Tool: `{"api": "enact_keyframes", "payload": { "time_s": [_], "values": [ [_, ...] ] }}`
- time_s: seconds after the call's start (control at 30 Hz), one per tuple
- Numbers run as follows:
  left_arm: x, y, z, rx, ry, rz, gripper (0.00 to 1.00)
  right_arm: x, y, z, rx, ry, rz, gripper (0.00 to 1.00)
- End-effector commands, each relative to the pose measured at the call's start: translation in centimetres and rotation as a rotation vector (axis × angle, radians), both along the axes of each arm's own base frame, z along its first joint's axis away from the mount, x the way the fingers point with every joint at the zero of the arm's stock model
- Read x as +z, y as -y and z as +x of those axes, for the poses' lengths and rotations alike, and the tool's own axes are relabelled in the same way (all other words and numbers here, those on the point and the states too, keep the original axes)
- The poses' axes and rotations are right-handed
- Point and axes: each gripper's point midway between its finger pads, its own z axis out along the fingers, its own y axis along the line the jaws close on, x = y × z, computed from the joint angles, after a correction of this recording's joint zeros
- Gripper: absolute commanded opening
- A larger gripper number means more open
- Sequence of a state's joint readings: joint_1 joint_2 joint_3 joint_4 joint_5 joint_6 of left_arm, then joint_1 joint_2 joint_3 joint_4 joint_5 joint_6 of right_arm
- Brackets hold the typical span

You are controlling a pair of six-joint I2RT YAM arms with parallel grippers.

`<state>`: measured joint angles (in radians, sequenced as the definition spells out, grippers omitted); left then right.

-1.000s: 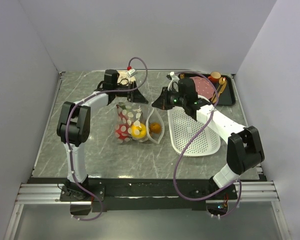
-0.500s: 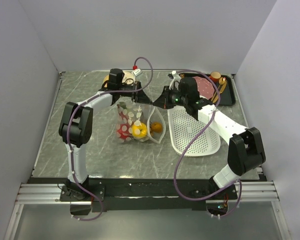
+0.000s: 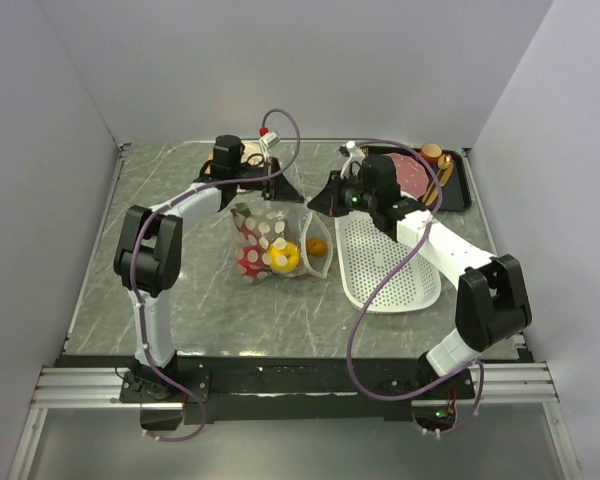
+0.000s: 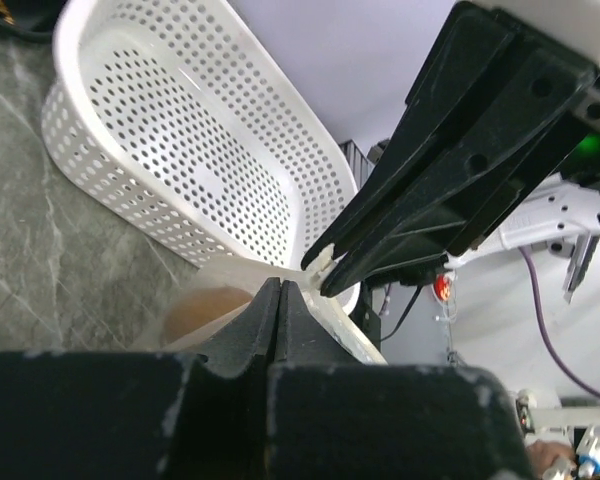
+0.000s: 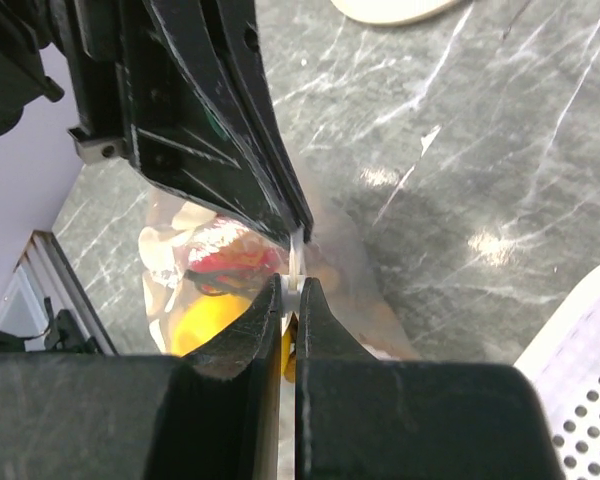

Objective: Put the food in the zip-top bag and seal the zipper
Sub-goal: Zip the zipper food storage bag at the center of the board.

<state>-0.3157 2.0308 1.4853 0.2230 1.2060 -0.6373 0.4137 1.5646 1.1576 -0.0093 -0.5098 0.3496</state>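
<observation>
Zip-top bag (image 3: 276,232): clear plastic with white dots, at the centre of the top view, slumped, with its mouth edge raised toward the upper frame. Zipper (image 5: 296,262): narrow white strip along that edge; whether it is sealed cannot be told. Food inside: yellow fruit (image 3: 284,257), red piece (image 3: 248,262) at the lower left, orange-brown oval (image 3: 317,245) at the right end.

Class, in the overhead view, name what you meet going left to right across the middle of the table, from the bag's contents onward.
Inside the zip-top bag: red piece → yellow fruit → brown oval; then the white basket.
</observation>
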Motion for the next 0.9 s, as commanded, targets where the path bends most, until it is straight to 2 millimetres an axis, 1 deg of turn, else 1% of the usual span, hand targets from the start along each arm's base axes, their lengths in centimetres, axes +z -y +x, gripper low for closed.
{"api": "enact_keyframes", "payload": {
  "time_s": [0.0, 0.13, 0.23, 0.37, 0.4, 0.43, 0.63, 0.7, 0.73, 0.8, 0.87],
  "values": [
    [4.2, -2.8, 3.7, 0.189, 0.128, -0.023, 0.01, 0.7, 0.1, -1.9, 0.034, 0.009, 0.002, 0.00],
    [4.1, -3.2, 4.4, 0.220, 0.120, -0.014, 0.01, -0.1, -0.2, -2.2, 0.038, -0.004, -0.021, 0.00],
    [3.9, -3.9, 5.0, 0.258, 0.105, -0.025, 0.01, -0.5, -0.4, -2.5, 0.044, -0.010, -0.035, 0.00],
    [4.5, -5.3, 5.8, 0.306, 0.103, -0.033, 0.01, -1.2, 0.0, -3.0, 0.037, -0.020, -0.047, 0.00],
    [4.6, -5.5, 6.0, 0.309, 0.103, -0.034, 0.01, -0.7, 0.1, -3.2, 0.037, -0.005, -0.040, 0.00],
    [4.6, -5.6, 6.1, 0.317, 0.105, -0.033, 0.01, -1.2, 0.3, -3.4, 0.030, -0.013, -0.044, 0.00],
    [4.2, -5.8, 6.3, 0.334, 0.094, -0.026, 0.01, -0.7, 0.3, -4.1, 0.042, -0.007, -0.035, 0.00],
    [4.0, -5.9, 6.4, 0.339, 0.086, -0.019, 0.01, 0.1, 0.3, -4.2, 0.038, 0.022, -0.017, 0.00],
    [3.9, -5.9, 6.6, 0.345, 0.081, -0.015, 0.01, 0.1, 0.4, -4.3, 0.040, 0.020, -0.015, 0.00],
    [3.5, -6.0, 6.8, 0.360, 0.070, 0.005, 0.01, 0.7, 0.2, -4.9, 0.068, 0.029, -0.003, 0.00],
    [3.1, -6.5, 7.5, 0.403, 0.066, 0.026, 0.01, 1.0, 0.4, -5.1, 0.068, 0.030, -0.003, 0.00]
  ]
}}
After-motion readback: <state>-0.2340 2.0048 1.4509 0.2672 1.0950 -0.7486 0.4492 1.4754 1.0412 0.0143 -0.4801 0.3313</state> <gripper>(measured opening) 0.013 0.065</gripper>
